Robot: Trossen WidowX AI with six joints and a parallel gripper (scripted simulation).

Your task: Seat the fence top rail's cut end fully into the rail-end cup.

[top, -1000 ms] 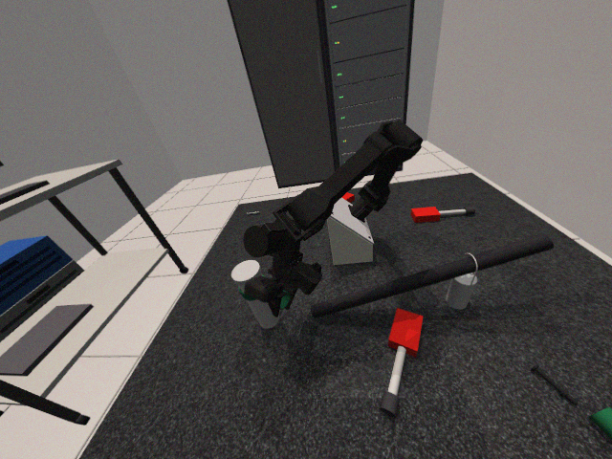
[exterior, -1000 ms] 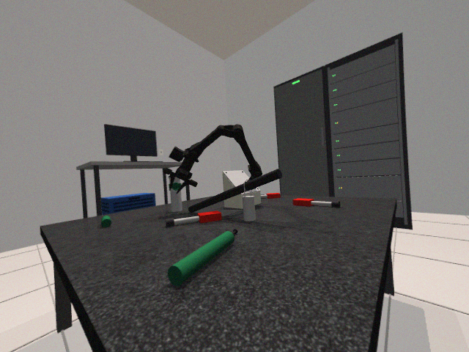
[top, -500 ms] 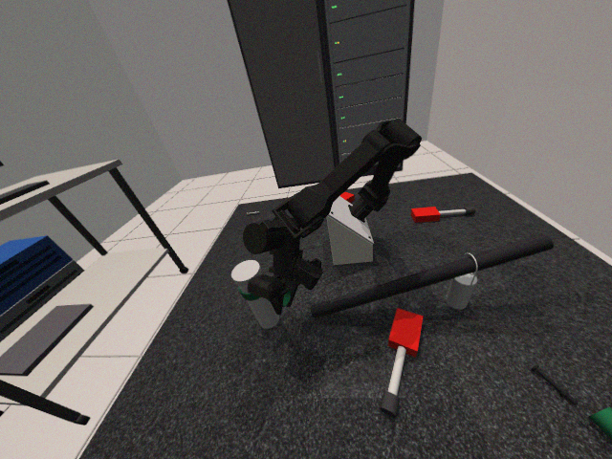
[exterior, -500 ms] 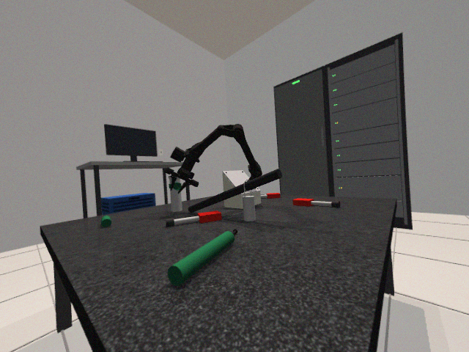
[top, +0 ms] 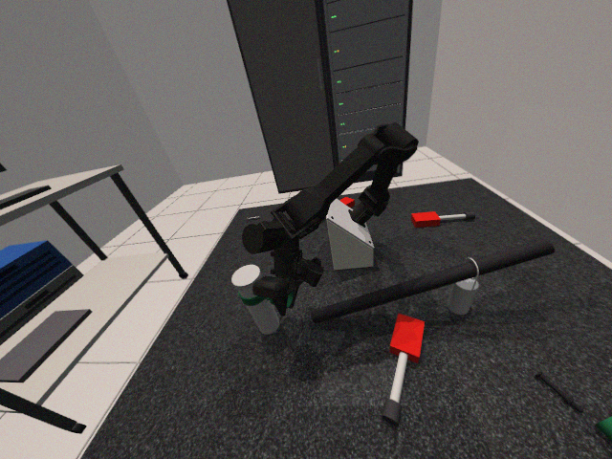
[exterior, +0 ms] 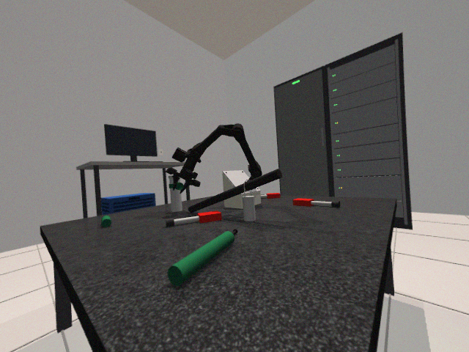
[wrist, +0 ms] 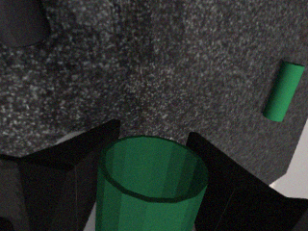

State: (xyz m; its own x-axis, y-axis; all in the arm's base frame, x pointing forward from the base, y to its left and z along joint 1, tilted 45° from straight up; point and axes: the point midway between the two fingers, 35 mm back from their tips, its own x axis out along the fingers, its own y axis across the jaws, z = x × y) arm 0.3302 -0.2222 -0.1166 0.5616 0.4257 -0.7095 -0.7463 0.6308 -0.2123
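Note:
The big post (top: pixel 264 318) (exterior: pixel 176 201) stands upright at the table's left, with the green brace band (top: pixel 251 297) up near its pale cap (top: pixel 245 274). My gripper (top: pixel 285 305) (exterior: pixel 178 188) (wrist: pixel 153 133) is shut on the green rail-end cup (wrist: pixel 149 212) beside the band; the cup's open mouth looks empty in the wrist view. The dark rail (top: pixel 395 293) (exterior: pixel 234 192) (wrist: pixel 21 21) slopes through the wire loop (top: pixel 477 271) on the small post (top: pixel 461 299) (exterior: pixel 248 209). Its low end is at or near the table, apart from the cup and gripper.
A red-and-white tool (top: pixel 406 337) (exterior: pixel 209 217) lies near the rail's low end, and another (top: pixel 426 219) (exterior: pixel 303 202) farther off. A pale wedge-shaped box (top: pixel 352 249) stands behind the rail. A short green cylinder (exterior: pixel 105 221) (wrist: pixel 284 91) and a long green cylinder (exterior: pixel 202 257) lie on the table.

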